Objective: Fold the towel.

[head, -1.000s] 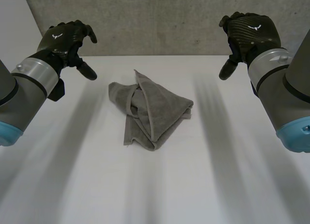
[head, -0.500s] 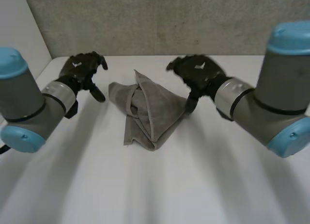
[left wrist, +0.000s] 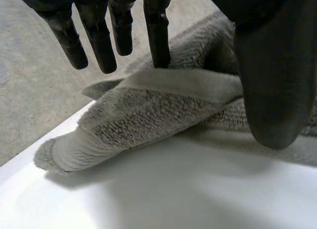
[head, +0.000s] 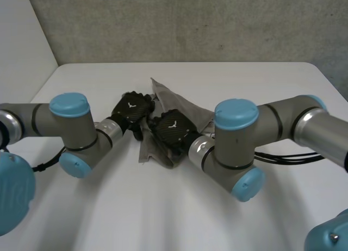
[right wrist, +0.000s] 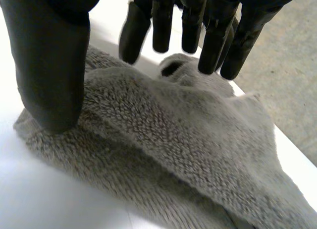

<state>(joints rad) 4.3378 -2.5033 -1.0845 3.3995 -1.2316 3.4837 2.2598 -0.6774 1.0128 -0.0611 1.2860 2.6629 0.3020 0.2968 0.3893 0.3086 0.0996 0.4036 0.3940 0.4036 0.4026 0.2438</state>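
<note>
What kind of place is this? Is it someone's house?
Probably a robot lab or test bench, not a house. There is a plain white table, a plain grey wall behind it, and two robot arms with the left hand and right hand at one crumpled grey towel.

Both arms reach inward, left hand (head: 132, 110) beside right hand (head: 174, 129), fingers (left wrist: 99, 40) bent down.
</note>
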